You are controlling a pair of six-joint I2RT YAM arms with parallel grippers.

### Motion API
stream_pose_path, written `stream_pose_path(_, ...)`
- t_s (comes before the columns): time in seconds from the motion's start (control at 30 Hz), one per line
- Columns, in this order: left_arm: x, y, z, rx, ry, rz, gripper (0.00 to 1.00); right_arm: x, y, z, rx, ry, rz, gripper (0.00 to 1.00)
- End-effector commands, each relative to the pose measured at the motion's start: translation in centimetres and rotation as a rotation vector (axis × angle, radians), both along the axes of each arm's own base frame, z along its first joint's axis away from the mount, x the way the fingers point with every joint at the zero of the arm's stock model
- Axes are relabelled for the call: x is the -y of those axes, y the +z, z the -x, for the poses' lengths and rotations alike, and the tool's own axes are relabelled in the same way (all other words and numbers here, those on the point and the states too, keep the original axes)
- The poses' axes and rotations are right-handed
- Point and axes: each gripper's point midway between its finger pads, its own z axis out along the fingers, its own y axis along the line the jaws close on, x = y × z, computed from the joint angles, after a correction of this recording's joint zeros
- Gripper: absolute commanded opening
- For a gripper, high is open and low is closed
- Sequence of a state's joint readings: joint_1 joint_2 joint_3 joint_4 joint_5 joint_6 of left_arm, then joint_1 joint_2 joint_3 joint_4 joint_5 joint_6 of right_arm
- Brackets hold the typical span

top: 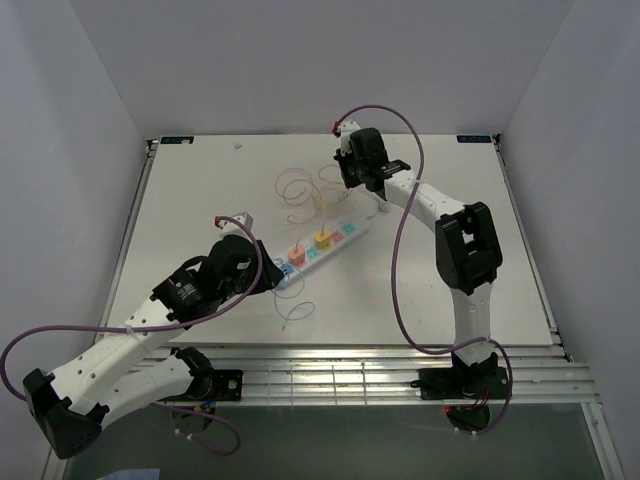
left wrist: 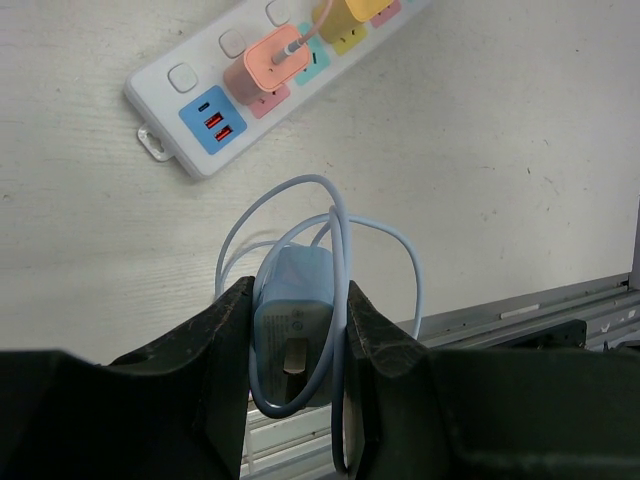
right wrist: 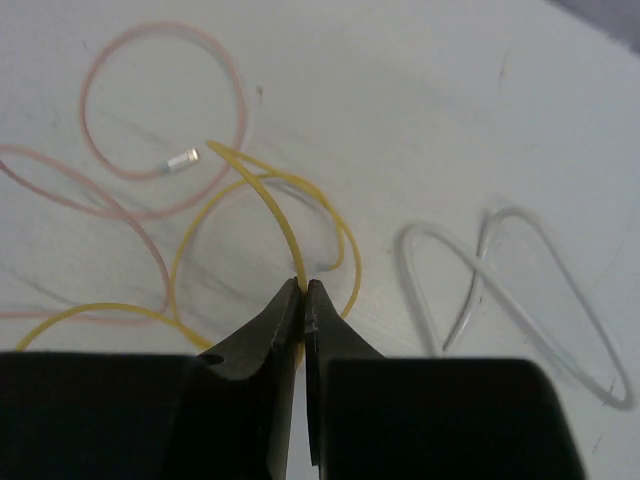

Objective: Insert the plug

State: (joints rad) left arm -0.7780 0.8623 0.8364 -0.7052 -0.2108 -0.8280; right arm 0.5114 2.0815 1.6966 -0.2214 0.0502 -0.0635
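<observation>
Left wrist shows us the left gripper (left wrist: 297, 292), half-spread, clamping the smooth pale-blue plug (left wrist: 293, 322), thin cable (left wrist: 297, 179) looped round it, its lower end cut off; beyond lies the glossy white power strip (left wrist: 160, 105). The right wrist shows the right gripper (right wrist: 304, 290) pressed closed at the yellow cable (right wrist: 280, 215); whether it nips that wire we cannot tell

white bench (top: 200, 180) boxed in by plain pale walls (top: 80, 150) on three sides, metal rails (top: 350, 365) along one edge, soft even light
</observation>
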Motion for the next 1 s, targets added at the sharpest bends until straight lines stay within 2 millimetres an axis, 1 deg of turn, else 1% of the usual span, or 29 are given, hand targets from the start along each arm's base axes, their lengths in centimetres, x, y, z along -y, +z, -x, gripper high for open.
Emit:
stream_pose_path(0.0, -0.4, 0.9, -0.6, 0.026, 0.035, 0.003, 0.0, -4.0, 12.0, -4.1, 0.395, 0.005, -0.196, 0.08)
stream_pose_path(0.03, -0.4, 1.0, -0.6, 0.028, 0.036, 0.004, 0.0, -4.7, 13.3, -4.2, 0.456, 0.024, -0.232, 0.08)
stream_pose_path(0.07, -0.3, 1.0, -0.6, 0.027, 0.034, 0.007, 0.0, -5.3, 13.2, -3.9, 0.488, 0.04, -0.26, 0.08)
stream_pose_path(0.1, -0.2, 1.0, -0.7, 0.03, 0.035, 0.012, 0.0, -6.3, 13.7, -3.9, 0.524, 0.052, -0.299, 0.08)
stream_pose_path(0.13, -0.2, 1.1, -0.7, 0.032, 0.032, 0.015, 0.0, -6.8, 14.0, -4.4, 0.537, 0.025, -0.345, 0.08)
stream_pose_path(0.17, 0.0, 1.2, -0.8, 0.036, 0.03, 0.024, 0.0, -8.2, 13.5, -5.5, 0.524, 0.02, -0.349, 0.08)
stream_pose_path(0.2, 0.1, 1.2, -0.8, 0.037, 0.027, 0.028, 0.0, -8.7, 12.4, -6.1, 0.495, 0.01, -0.334, 0.08)
stream_pose_path(0.23, 0.3, 1.2, -0.7, 0.033, 0.015, 0.035, 0.0, -9.0, 9.5, -6.1, 0.393, 0.011, -0.278, 0.08)
stream_pose_path(0.27, 0.4, 1.2, -0.7, 0.034, 0.008, 0.035, 0.0, -9.5, 8.1, -6.3, 0.332, 0.005, -0.267, 0.09)
stream_pose_path(0.3, 0.5, 1.3, -0.7, 0.035, 0.007, 0.039, 0.0, -10.3, 7.0, -6.9, 0.294, 0.005, -0.265, 0.14)
stream_pose_path(0.33, 0.7, 1.5, -0.7, 0.04, -0.001, 0.044, 0.0, -10.4, 5.8, -6.6, 0.248, 0.006, -0.256, 0.19)
stream_pose_path(0.37, 0.7, 1.7, -0.7, 0.042, -0.006, 0.044, 0.0, -10.1, 4.0, -5.9, 0.176, -0.014, -0.244, 0.27)
stream_pose_path(0.4, 0.8, 2.0, -0.7, 0.048, -0.009, 0.051, 0.0, -9.8, 2.9, -5.2, 0.143, -0.013, -0.235, 0.56)
stream_pose_path(0.43, 0.9, 2.5, -0.7, 0.06, -0.017, 0.063, 0.0, -9.9, 2.8, -4.5, 0.123, 0.009, -0.239, 0.7)
stream_pose_path(0.47, 1.1, 2.9, -0.6, 0.066, -0.03, 0.072, 0.0, -9.6, 2.8, -3.8, 0.102, 0.014, -0.234, 0.8)
stream_pose_path(0.5, 1.2, 3.3, -0.6, 0.079, -0.037, 0.081, 0.0, -9.3, 4.3, -2.7, 0.1, 0.038, -0.239, 0.94)
stream_pose_path(0.53, 1.4, 3.7, -0.7, 0.087, -0.042, 0.087, 0.0, -9.0, 5.1, -2.1, 0.098, 0.043, -0.232, 1.0)
stream_pose_path(0.57, 1.6, 4.2, -0.7, 0.096, -0.05, 0.102, 0.0, -8.3, 5.6, -1.2, 0.073, 0.042, -0.212, 0.96)
stream_pose_path(0.6, 1.8, 4.7, -0.9, 0.109, -0.052, 0.115, 0.0, -7.6, 8.4, -0.1, 0.092, 0.046, -0.22, 0.91)
stream_pose_path(0.67, 2.3, 5.3, -1.1, 0.12, -0.064, 0.134, 0.0, -6.5, 10.3, 1.5, 0.089, 0.046, -0.218, 0.9)
stream_pose_path(0.7, 2.7, 5.8, -1.2, 0.132, -0.072, 0.152, 0.0, -5.5, 13.7, 3.0, 0.123, 0.046, -0.245, 0.9)
stream_pose_path(0.73, 2.9, 6.1, -1.3, 0.137, -0.077, 0.163, 0.0, -5.2, 12.4, 4.8, 0.073, 0.072, -0.251, 0.9)
stream_pose_path(0.77, 3.2, 6.2, -1.3, 0.139, -0.084, 0.173, 0.0, -4.6, 12.9, 6.0, 0.067, 0.071, -0.268, 0.9)
stream_pose_path(0.8, 3.6, 6.7, -1.3, 0.147, -0.095, 0.194, 0.0, -3.7, 16.1, 7.8, 0.113, 0.084, -0.319, 0.9)
stream_pose_path(0.83, 3.8, 6.9, -1.3, 0.144, -0.095, 0.208, 0.0, -3.8, 16.9, 9.0, 0.127, 0.109, -0.366, 0.9)
stream_pose_path(0.87, 3.9, 7.1, -1.3, 0.142, -0.095, 0.218, 0.0, -2.8, 14.5, 10.6, 0.079, 0.101, -0.357, 0.9)
stream_pose_path(0.9, 4.2, 7.7, -1.1, 0.145, -0.107, 0.239, 0.0, -1.7, 17.1, 12.5, 0.122, 0.106, -0.41, 0.9)
stream_pose_path(0.93, 4.3, 8.0, -1.1, 0.143, -0.105, 0.258, 0.0, -1.6, 17.7, 13.8, 0.117, 0.113, -0.471, 0.9)
stream_pose_path(0.97, 4.4, 8.3, -0.9, 0.145, -0.111, 0.272, 0.0, -0.2, 16.9, 16.5, 0.102, 0.12, -0.498, 0.9)
